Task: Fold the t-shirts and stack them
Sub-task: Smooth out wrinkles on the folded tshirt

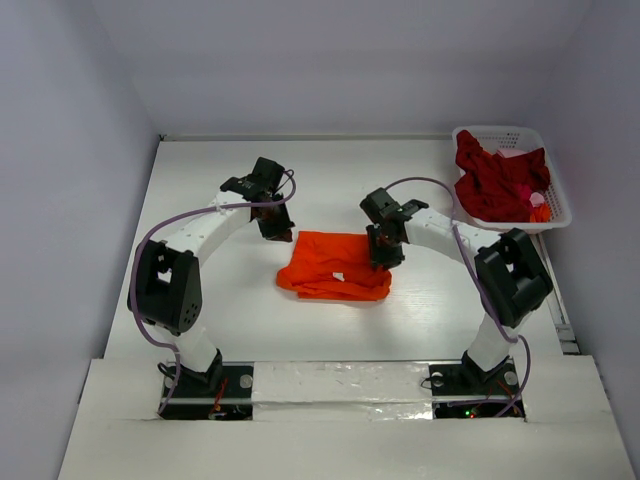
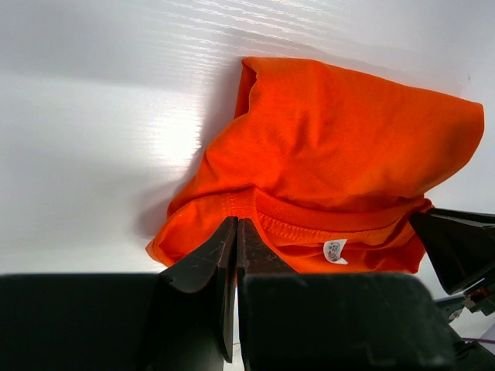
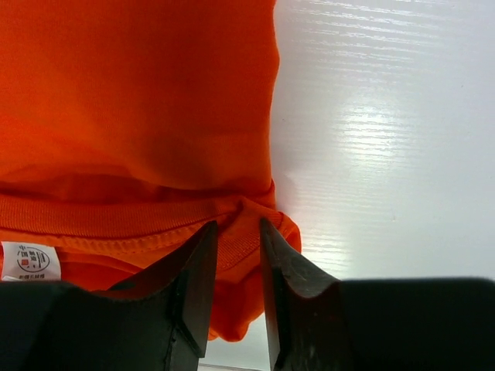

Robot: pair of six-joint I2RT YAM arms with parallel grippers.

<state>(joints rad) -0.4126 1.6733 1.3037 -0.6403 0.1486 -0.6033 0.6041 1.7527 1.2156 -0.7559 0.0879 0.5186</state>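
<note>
The orange t-shirt (image 1: 335, 265) lies bunched and partly folded at the table's middle; it also shows in the left wrist view (image 2: 340, 147) and the right wrist view (image 3: 131, 100). My left gripper (image 1: 274, 228) is shut and empty, its tips (image 2: 236, 224) above the table just off the shirt's far-left corner. My right gripper (image 1: 383, 256) is at the shirt's right edge, its jaws (image 3: 236, 232) closing on a bunched fold of the ribbed collar. The crimson t-shirt (image 1: 495, 185) lies crumpled in the basket at the far right.
The white lattice basket (image 1: 500, 131) stands at the table's far right corner, with a small pink and orange item (image 1: 540, 205) beside the crimson cloth. White walls enclose the table on three sides. The right arm's finger shows in the left wrist view (image 2: 456, 247).
</note>
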